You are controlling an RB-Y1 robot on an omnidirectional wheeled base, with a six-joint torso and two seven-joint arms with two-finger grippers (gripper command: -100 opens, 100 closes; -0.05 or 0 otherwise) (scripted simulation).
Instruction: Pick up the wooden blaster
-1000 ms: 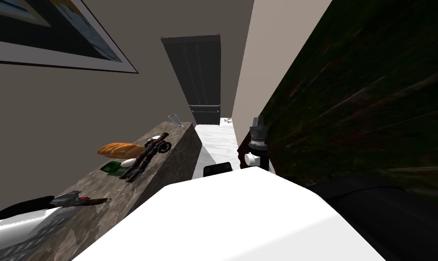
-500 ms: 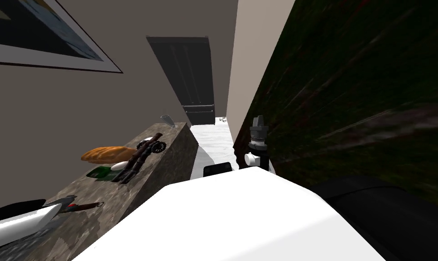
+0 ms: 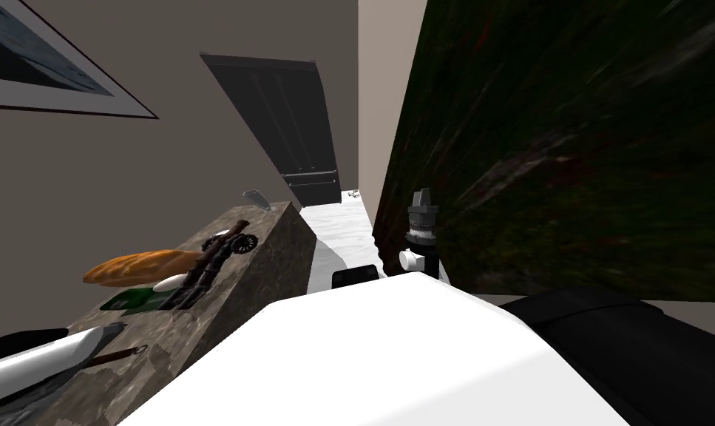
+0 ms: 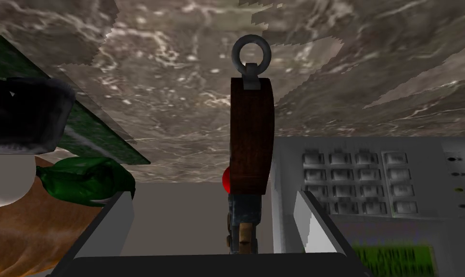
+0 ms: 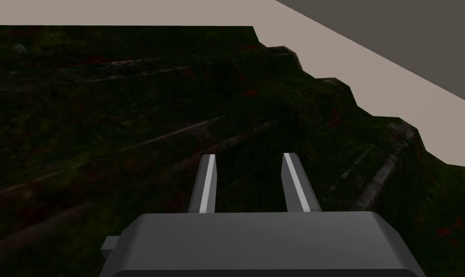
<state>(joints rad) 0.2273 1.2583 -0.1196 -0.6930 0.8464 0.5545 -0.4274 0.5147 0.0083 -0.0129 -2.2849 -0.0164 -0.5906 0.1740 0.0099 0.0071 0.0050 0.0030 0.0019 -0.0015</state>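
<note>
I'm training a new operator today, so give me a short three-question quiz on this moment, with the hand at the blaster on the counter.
1. True or false: the left gripper has its fingers pressed against the sides of the wooden blaster.
2. Which thing lies next to the blaster on the counter? A) a grey keypad device B) a red mug C) a folded towel
3. Fill in: the blaster's far end carries a grey ____.
Key: 1 false, the fingers stand open with a gap on each side. 2 A. 3 ring.
</note>
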